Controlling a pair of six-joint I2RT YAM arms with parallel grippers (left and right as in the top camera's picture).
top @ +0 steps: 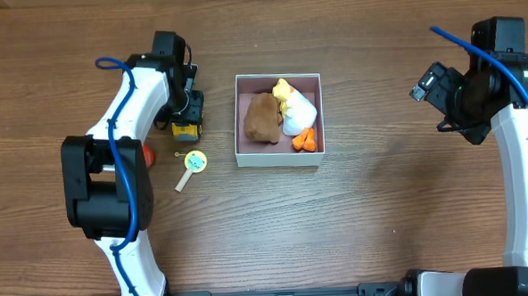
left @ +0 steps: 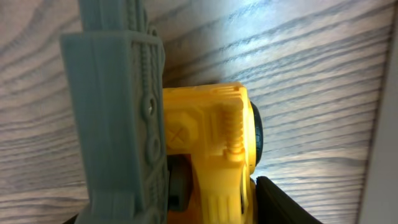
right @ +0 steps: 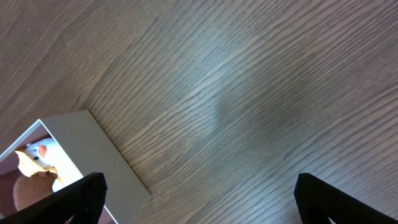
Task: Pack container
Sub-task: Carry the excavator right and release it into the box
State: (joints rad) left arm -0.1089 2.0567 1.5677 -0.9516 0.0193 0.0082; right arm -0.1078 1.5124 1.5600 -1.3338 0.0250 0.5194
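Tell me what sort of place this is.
Probably a robot test bench: a left arm and right arm flank a wood-grain table, with a container of plush toys and a yellow toy vehicle.

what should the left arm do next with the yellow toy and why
Likely keep the left gripper closed on the yellow toy truck and lift it. In the wrist view one black finger lies against its side, with the other finger near its far side. It sits on the table left of the container, which holds only a brown plush and a white duck.
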